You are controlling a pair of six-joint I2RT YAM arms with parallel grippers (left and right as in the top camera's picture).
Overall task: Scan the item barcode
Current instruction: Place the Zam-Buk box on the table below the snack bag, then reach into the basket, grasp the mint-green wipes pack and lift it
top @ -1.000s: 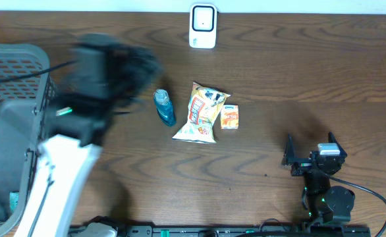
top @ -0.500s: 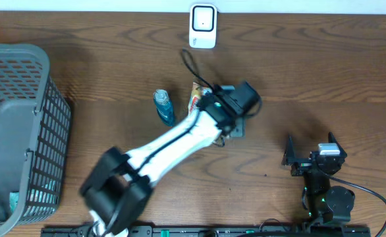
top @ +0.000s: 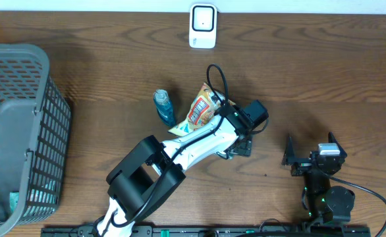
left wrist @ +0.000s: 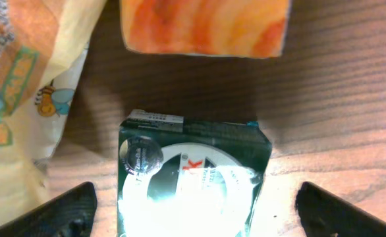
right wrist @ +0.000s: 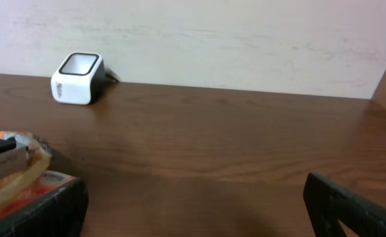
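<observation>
Straddling 1 green box (left wrist: pixel 193 184), left jaws gape near 1 orange box (left wrist: pixel 206 26) and 1 snack bag (left wrist: pixel 22 85); right jaws apart.

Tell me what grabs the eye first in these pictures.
The white left arm reaches diagonally across mid-table, its open end effector straddling a dark green pack next to an orange box and a snack bag. A big grey basket fills the left edge; a white scanner stands at the far edge.

Shop-checkout setup: barcode scanner (top: pixel 202 26), mesh basket (top: pixel 56 125) and snack bag (top: pixel 201 108) on a table (top: pixel 325 79).
</observation>
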